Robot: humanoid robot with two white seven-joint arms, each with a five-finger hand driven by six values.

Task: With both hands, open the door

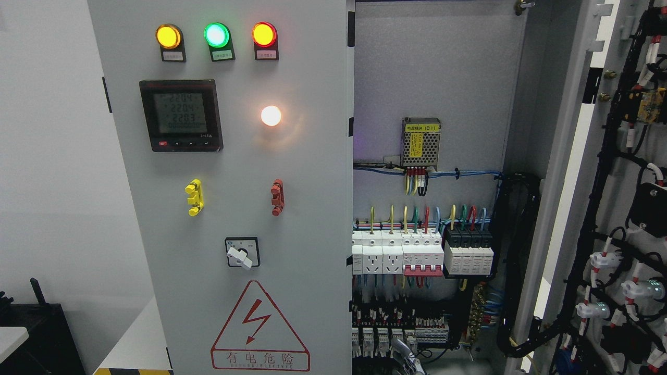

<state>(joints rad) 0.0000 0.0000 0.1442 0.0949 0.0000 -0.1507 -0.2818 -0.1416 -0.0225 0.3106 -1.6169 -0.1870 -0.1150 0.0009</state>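
Observation:
The grey cabinet's left door (292, 172) is closed and faces me. It carries four lit lamps, a meter (181, 115) and a rotary switch (241, 253). The right door (568, 172) stands swung wide to the right, its wired inner face (625, 219) showing. Between them the cabinet interior (432, 67) is exposed, with rows of breakers (411, 252). At the bottom edge, part of a metallic hand (405, 359) shows low in front of the terminals. Its arm is hidden, so I cannot tell which side it belongs to. It touches neither door.
A small power supply (421, 141) hangs on the back panel above bundled wires. A black cable loom (516, 271) runs down the interior's right side. At the lower left stand a black box (36, 333) and a white surface (138, 344) against a plain wall.

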